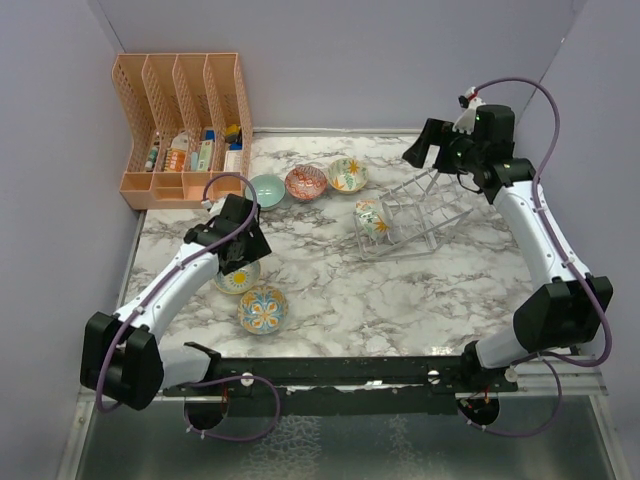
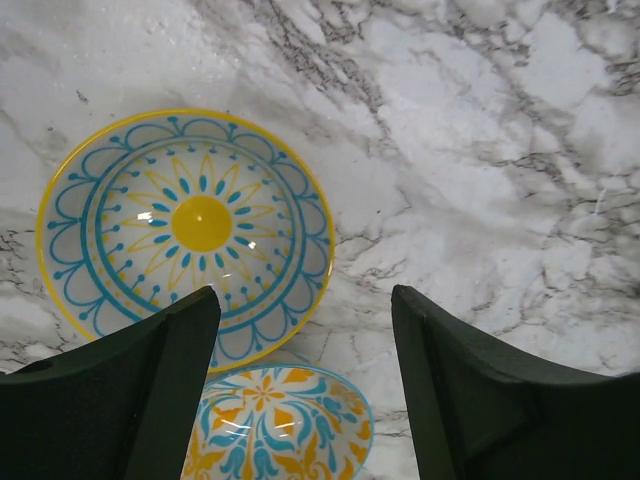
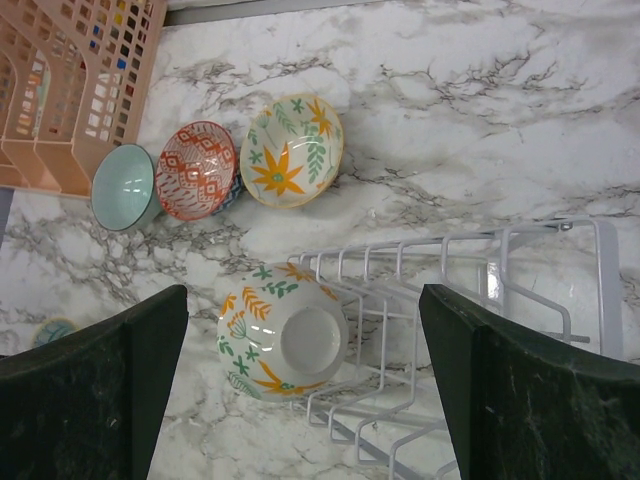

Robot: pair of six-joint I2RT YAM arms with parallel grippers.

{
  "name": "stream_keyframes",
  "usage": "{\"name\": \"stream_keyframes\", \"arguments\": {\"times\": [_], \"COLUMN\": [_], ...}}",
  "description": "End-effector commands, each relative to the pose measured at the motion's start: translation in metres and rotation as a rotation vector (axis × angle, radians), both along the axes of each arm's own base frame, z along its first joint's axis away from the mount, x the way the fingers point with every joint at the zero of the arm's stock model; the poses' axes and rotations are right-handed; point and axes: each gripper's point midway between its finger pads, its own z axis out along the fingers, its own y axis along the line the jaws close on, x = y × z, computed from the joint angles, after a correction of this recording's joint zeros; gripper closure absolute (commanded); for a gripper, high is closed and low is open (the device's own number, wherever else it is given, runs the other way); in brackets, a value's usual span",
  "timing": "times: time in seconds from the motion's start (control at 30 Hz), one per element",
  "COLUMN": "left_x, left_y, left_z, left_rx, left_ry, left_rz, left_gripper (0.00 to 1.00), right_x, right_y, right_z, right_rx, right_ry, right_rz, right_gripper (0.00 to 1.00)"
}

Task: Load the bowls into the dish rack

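Observation:
My left gripper (image 1: 240, 252) is open and hovers over a bowl with a yellow rim and blue pattern (image 2: 190, 230), also visible in the top view (image 1: 236, 280). A blue-and-orange bowl (image 2: 280, 425) lies just nearer (image 1: 263, 309). The wire dish rack (image 1: 420, 212) stands at mid right. One floral bowl (image 3: 283, 338) rests on its side in the rack's left end (image 1: 371, 219). My right gripper (image 1: 427, 148) is open and empty, high above the rack (image 3: 450, 260). Teal (image 1: 266, 190), red-patterned (image 1: 306, 183) and orange-flower (image 1: 347, 175) bowls sit in a row at the back.
An orange plastic organizer (image 1: 185, 125) with small items stands in the back left corner; it also shows in the right wrist view (image 3: 70, 80). Purple walls enclose the marble table (image 1: 400, 300) on three sides.

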Motion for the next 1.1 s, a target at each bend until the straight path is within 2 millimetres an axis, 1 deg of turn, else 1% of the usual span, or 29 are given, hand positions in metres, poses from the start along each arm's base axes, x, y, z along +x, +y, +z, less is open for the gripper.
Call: {"name": "stream_keyframes", "arguments": {"times": [0.0, 0.07, 0.17, 0.27, 0.4, 0.53, 0.57, 0.6, 0.67, 0.83, 0.87, 0.9, 0.93, 0.97, 1.07], "left_x": [0.002, 0.005, 0.006, 0.008, 0.013, 0.018, 0.018, 0.018, 0.016, 0.011, 0.011, 0.012, 0.013, 0.015, 0.022], "left_y": [0.000, -0.005, -0.010, -0.014, -0.013, -0.011, -0.011, -0.010, -0.009, -0.008, -0.008, -0.008, -0.008, -0.008, -0.010], "left_z": [-0.017, -0.026, -0.042, -0.052, -0.059, -0.060, -0.061, -0.062, -0.064, -0.071, -0.072, -0.071, -0.070, -0.069, -0.061], "left_rx": [0.030, 0.019, 0.022, 0.040, 0.065, 0.092, 0.099, 0.105, 0.114, 0.119, 0.121, 0.123, 0.127, 0.130, 0.137], "left_ry": [-0.013, -0.025, -0.001, 0.020, 0.027, 0.023, 0.026, 0.032, 0.042, 0.061, 0.062, 0.060, 0.059, 0.054, 0.035], "left_rz": [-0.008, -0.020, -0.052, -0.083, -0.096, -0.109, -0.115, -0.119, -0.127, -0.135, -0.137, -0.140, -0.144, -0.150, -0.172], "left_gripper": [0.30, 0.34, 0.36, 0.38, 0.41, 0.50, 0.54, 0.61, 0.72, 0.74, 0.77, 0.85, 0.97, 1.00, 1.00], "right_x": [-0.007, -0.009, -0.010, -0.010, -0.010, -0.010, -0.010, -0.010, -0.011, -0.009, -0.009, -0.009, -0.008, -0.007, -0.007], "right_y": [0.005, 0.006, 0.005, 0.002, 0.000, -0.002, -0.003, -0.004, -0.004, -0.005, -0.005, -0.005, -0.005, -0.005, -0.007], "right_z": [0.020, 0.020, 0.023, 0.026, 0.027, 0.028, 0.027, 0.027, 0.028, 0.027, 0.027, 0.028, 0.029, 0.029, 0.029], "right_rx": [0.044, 0.047, 0.042, 0.032, 0.022, 0.012, 0.009, 0.007, 0.005, 0.001, 0.002, 0.002, 0.001, 0.000, -0.008], "right_ry": [-0.060, -0.059, -0.063, -0.072, -0.075, -0.076, -0.075, -0.076, -0.077, -0.076, -0.077, -0.078, -0.080, -0.079, -0.081], "right_rz": [0.031, 0.032, 0.029, 0.018, 0.010, 0.001, -0.001, -0.003, -0.005, -0.007, -0.007, -0.008, -0.008, -0.010, -0.019], "right_gripper": [0.00, 0.00, 0.00, 0.00, 0.00, 0.00, 0.00, 0.00, 0.00, 0.00, 0.00, 0.00, 0.00, 0.00, 0.00]}}
